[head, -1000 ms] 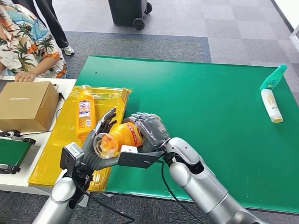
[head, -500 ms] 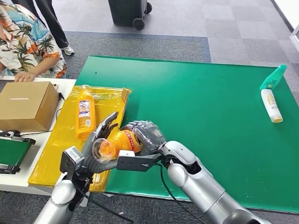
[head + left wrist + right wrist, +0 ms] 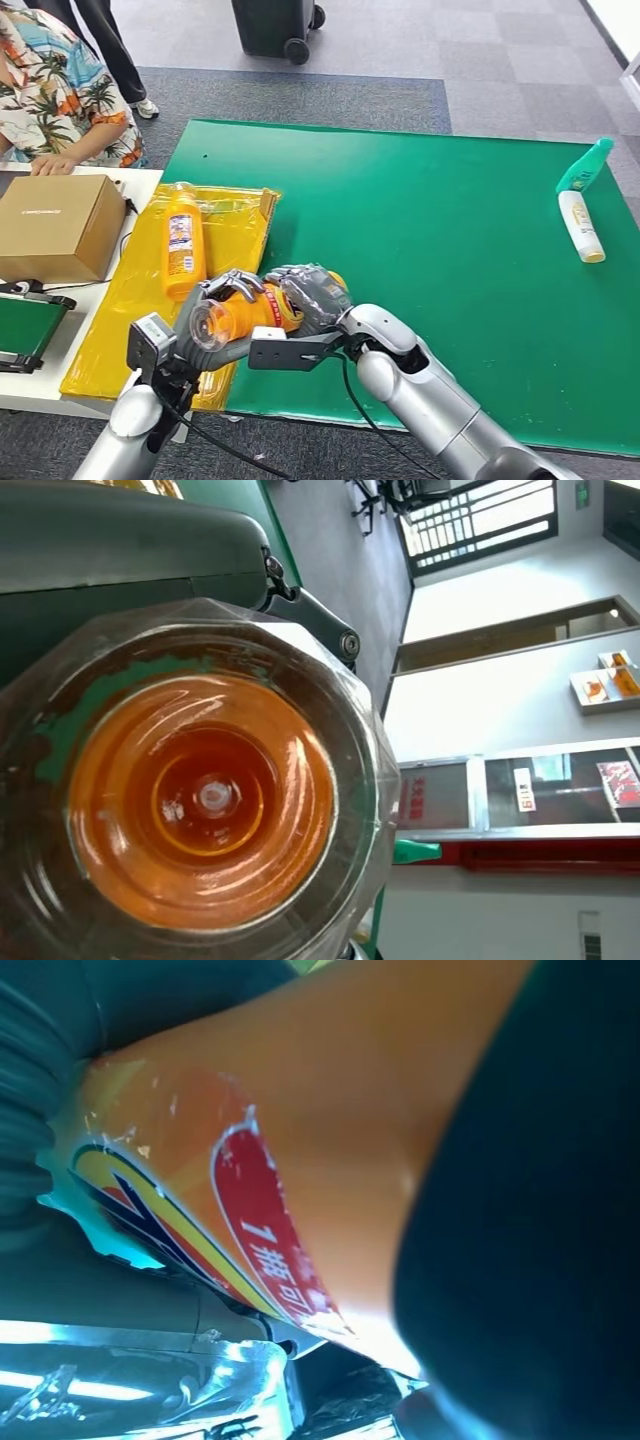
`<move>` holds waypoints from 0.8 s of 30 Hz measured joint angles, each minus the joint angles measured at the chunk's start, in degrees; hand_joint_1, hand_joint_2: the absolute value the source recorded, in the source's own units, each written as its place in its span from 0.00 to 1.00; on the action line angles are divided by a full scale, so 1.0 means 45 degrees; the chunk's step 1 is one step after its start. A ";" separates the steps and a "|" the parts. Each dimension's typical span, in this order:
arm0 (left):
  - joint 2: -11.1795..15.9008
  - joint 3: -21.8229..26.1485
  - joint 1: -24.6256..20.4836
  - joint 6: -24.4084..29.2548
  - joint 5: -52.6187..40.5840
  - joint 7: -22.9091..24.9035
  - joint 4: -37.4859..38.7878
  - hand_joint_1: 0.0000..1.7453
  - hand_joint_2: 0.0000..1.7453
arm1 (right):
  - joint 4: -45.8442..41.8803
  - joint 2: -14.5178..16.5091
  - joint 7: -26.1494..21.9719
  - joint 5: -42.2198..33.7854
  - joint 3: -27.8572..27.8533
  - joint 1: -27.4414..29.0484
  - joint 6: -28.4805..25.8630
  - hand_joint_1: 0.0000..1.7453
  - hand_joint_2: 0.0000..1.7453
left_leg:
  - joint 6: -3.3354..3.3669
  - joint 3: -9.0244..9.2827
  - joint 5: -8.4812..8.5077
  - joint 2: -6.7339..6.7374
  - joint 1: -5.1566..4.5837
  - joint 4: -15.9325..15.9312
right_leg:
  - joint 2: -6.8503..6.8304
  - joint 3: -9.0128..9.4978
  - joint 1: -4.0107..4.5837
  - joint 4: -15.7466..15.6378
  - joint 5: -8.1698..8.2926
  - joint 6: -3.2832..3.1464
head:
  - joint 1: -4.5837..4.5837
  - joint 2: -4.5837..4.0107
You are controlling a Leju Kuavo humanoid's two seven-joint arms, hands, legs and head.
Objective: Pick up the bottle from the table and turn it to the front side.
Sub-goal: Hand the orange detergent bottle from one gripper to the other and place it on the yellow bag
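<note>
Fingers of the left robot hand (image 3: 198,322), spread a moment ago, now curl over the capped end of the orange bottle (image 3: 240,312); the right robot hand (image 3: 315,292) grips its body above the bench (image 3: 453,230), suggesting a handover mid-turn.

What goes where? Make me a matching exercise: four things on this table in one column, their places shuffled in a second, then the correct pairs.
Things:
1. orange bottle
2. yellow bottle
3. cardboard box
4. white bottle

Places:
A. lying on the yellow bag
B. on the white table, near a person's hand
C. held above the table between the left hand and right hand
D. lying on the green mat, beside a green bottle

Pairs: 1-C, 2-A, 3-B, 4-D
</note>
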 joint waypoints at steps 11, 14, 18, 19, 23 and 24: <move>-0.0180 0.0109 0.0276 0.0080 0.0176 -0.0153 -0.0004 1.00 1.00 | -0.0016 0.0000 -0.0028 -0.0142 0.0002 0.0358 -0.0349 1.00 1.00 | 0.0000 0.0000 0.0000 0.0000 0.0000 0.0000 | 0.0000 -0.0002 0.0000 -0.0001 0.0000 0.0000 | -0.0001 0.0000; -0.0237 0.0131 0.0348 0.0147 0.0194 -0.0284 -0.0005 1.00 1.00 | -0.0177 -0.0002 -0.0108 -0.0392 -0.0044 0.0533 -0.0482 0.98 1.00 | 0.0000 0.0000 -0.0001 0.0000 0.0000 0.0000 | 0.0000 -0.0003 0.0000 -0.0001 0.0000 0.0000 | -0.0001 0.0001; -0.0338 0.0228 0.0393 0.0340 0.0262 -0.0543 -0.0018 1.00 1.00 | -0.0582 -0.0005 -0.0317 -0.1288 -0.0254 0.0882 -0.0436 0.03 1.00 | 0.0000 0.0000 -0.0001 0.0000 0.0000 0.0000 | 0.0000 -0.0002 0.0000 -0.0001 0.0000 0.0000 | -0.0003 -0.0001; -0.0368 0.0272 0.0394 0.0452 0.0289 -0.0610 -0.0037 1.00 1.00 | -0.0721 -0.0004 -0.0422 -0.1646 -0.0355 0.1017 -0.0408 0.00 1.00 | 0.0000 -0.0001 -0.0001 0.0000 0.0000 0.0000 | -0.0001 -0.0001 0.0000 -0.0001 0.0000 0.0000 | 0.0000 -0.0001; -0.0505 0.0513 0.0396 0.1206 0.0378 -0.0923 -0.0140 1.00 1.00 | -0.1460 0.0004 -0.0917 -0.2899 -0.0792 0.1663 -0.0553 0.00 1.00 | 0.0000 -0.0001 -0.0002 0.0000 0.0000 0.0000 | 0.0000 -0.0002 0.0000 -0.0001 0.0000 0.0000 | 0.0000 0.0000; -0.0537 0.0612 0.0395 0.1424 0.0404 -0.0983 -0.0169 1.00 1.00 | -0.1672 0.0011 -0.1019 -0.3057 -0.0887 0.1819 -0.0670 0.00 1.00 | 0.0000 -0.0001 -0.0002 0.0001 0.0000 0.0000 | 0.0001 -0.0003 0.0000 -0.0001 0.0000 -0.0001 | -0.0001 -0.0001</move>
